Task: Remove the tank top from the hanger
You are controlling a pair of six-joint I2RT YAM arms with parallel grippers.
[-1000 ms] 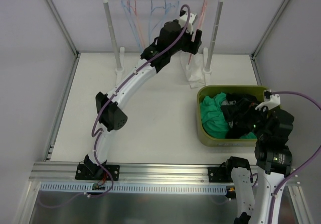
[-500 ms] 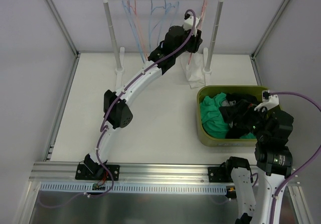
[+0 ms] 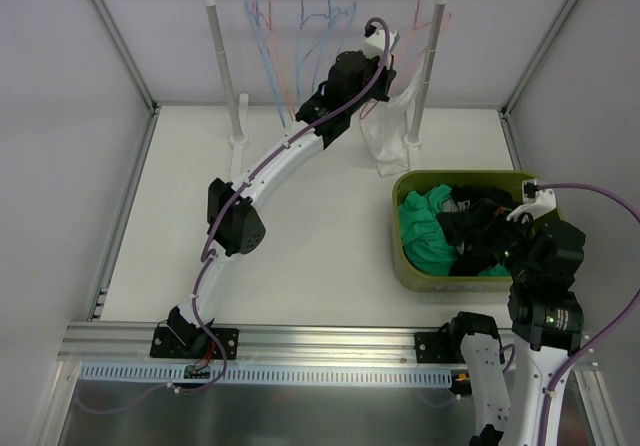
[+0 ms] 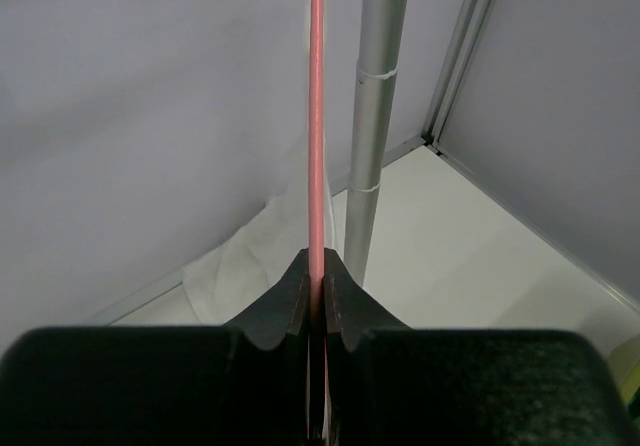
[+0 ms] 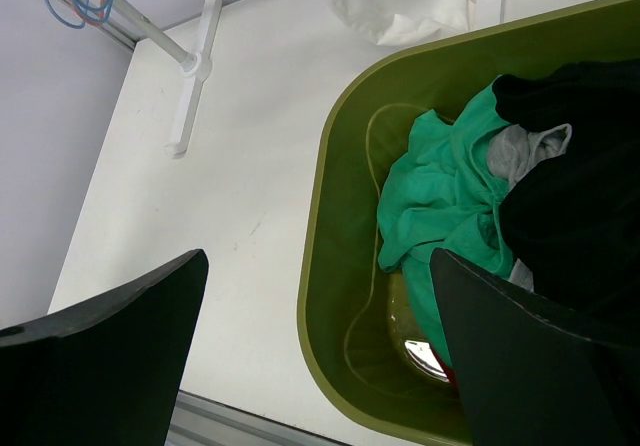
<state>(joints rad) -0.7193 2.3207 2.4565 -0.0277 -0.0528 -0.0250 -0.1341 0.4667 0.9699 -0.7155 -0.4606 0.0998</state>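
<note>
Your left gripper (image 4: 316, 278) is clamped on the thin pink wire hanger (image 4: 317, 116); white fabric tank top (image 3: 388, 134) drapes just below it; right gripper (image 5: 318, 261) gapes empty.

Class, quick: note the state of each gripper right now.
Left gripper: shut on the pink hanger.
Right gripper: open, holding nothing, over the green bin.

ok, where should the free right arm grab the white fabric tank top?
Probably the white tank top by its lower hem, hanging loose, from the near side: the left gripper pins the pink wire hanger above, and the grey rack post crowds its right.
</note>
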